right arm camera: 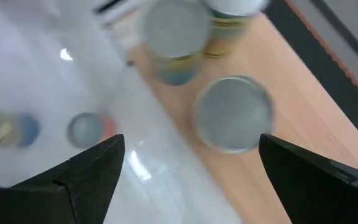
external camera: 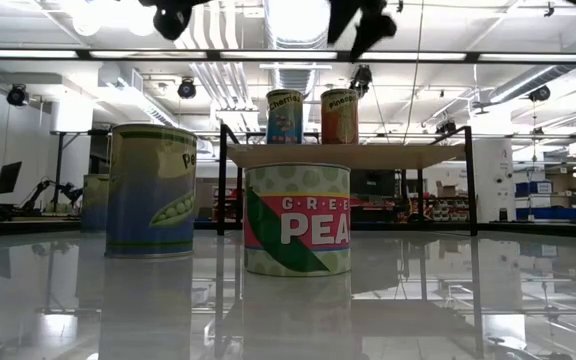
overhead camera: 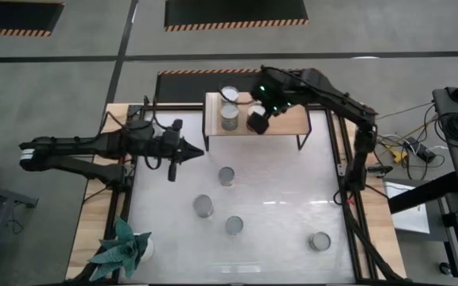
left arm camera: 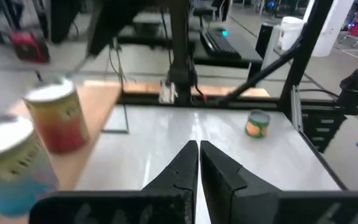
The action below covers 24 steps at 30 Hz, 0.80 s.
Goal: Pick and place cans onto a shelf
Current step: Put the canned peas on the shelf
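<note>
Cans on the shelf (overhead camera: pixel 277 131) from above: two, plus a third seen from the right wrist, under the right gripper (right arm camera: pixel 185 174), fingers apart. Four cans (overhead camera: pixel 227 175) wait on the counter (overhead camera: pixel 293 206). Low down, one can (external camera: pixel 297 219) looks big. Left gripper (left arm camera: pixel 197 163), fingers together, moves. Next, I think: lift away, fetch another.

Light-wood shelf (overhead camera: pixel 277 127) — silver-topped cans (overhead camera: pixel 227 175)

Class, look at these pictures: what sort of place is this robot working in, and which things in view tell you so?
Probably a robotics lab or workshop hall. The low view shows exposed ceiling ducts and strip lights; the high view shows hazard-striped floor markings and a cabled desk beside the table where the cans stand.
</note>
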Each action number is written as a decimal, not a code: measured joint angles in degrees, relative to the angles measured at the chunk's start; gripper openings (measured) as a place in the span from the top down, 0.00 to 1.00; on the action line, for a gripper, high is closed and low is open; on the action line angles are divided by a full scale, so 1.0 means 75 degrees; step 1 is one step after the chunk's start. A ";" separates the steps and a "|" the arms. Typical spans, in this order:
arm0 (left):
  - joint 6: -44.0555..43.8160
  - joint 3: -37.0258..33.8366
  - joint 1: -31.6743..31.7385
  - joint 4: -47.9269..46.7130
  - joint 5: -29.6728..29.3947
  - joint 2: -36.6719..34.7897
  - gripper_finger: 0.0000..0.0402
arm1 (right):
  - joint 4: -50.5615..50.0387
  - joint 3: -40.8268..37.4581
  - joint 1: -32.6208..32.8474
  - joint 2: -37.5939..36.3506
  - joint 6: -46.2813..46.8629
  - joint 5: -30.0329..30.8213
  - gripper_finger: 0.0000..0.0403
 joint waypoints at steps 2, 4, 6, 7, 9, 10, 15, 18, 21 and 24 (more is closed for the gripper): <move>-0.0258 0.0000 -0.0138 -0.0112 0.0000 0.0130 1.00 | 0.0052 -0.0122 0.0447 -0.0214 -0.0184 0.0081 0.11; -0.0559 0.0000 -0.0311 -0.0215 0.0003 0.0262 1.00 | 0.0225 -0.0344 0.0959 -0.0419 -0.0301 0.0250 0.11; -0.0895 0.0000 -0.0510 -0.0349 0.0000 0.0369 1.00 | 0.0498 -0.0632 0.1524 -0.0604 -0.0348 0.0537 0.11; -0.1044 -0.0001 -0.0632 -0.0400 -0.0008 0.0422 1.00 | 0.0636 -0.0788 0.1816 -0.0700 -0.0358 0.0683 0.11; -0.1315 0.0000 -0.0911 -0.0520 -0.0003 0.0501 1.00 | 0.0905 -0.1158 0.2392 -0.0888 -0.0361 0.0965 0.11; -0.1456 -0.0001 -0.1033 -0.0674 -0.0002 0.0514 1.00 | 0.1069 -0.1375 0.2674 -0.0984 -0.0355 0.1058 0.11; -0.2684 0.0077 -0.1592 -0.1715 -0.0001 0.0480 1.00 | 0.1956 -0.2652 0.3799 -0.1425 -0.0258 0.1132 0.11; -0.3426 0.0196 -0.1922 -0.2254 -0.0021 0.0490 1.00 | 0.2791 -0.3622 0.4281 -0.1713 -0.0379 0.1131 0.11; -0.3927 0.0192 -0.2343 -0.2425 -0.0026 0.0631 1.00 | 0.3690 -0.4569 0.4517 -0.1937 -0.0640 0.1009 0.12; -0.4196 0.0140 -0.2834 -0.2531 -0.0455 0.0960 1.00 | 0.4520 -0.5418 0.4549 -0.2050 -0.0789 0.0830 0.16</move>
